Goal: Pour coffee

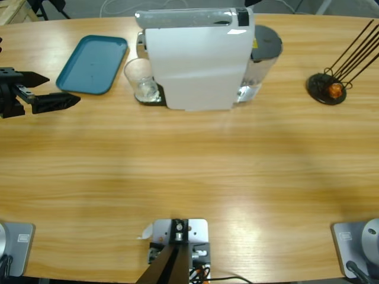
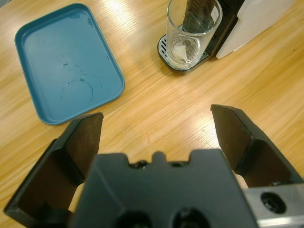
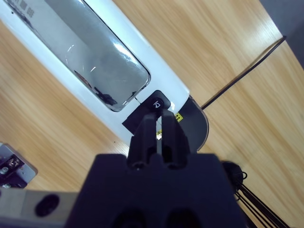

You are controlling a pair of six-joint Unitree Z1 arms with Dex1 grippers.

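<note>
Worktop (image 1: pixel 189 171) from above: one white coffee machine (image 1: pixel 198 59), one clear glass (image 1: pixel 142 80) under its spout, one teal tray (image 1: pixel 93 64), one black wire stand (image 1: pixel 327 87) holding something orange. No coffee in the glass yet. Left wrist: left tool (image 2: pixel 156 126) spread wide, nothing in it. Right wrist: right tool (image 3: pixel 160 124) pinched together, right above one black button (image 3: pixel 156 102). No readable brand.

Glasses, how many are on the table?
1. The glass stands on the drip tray of the white coffee machine, right beside the blue tray. The machine could hide another behind it.
</note>
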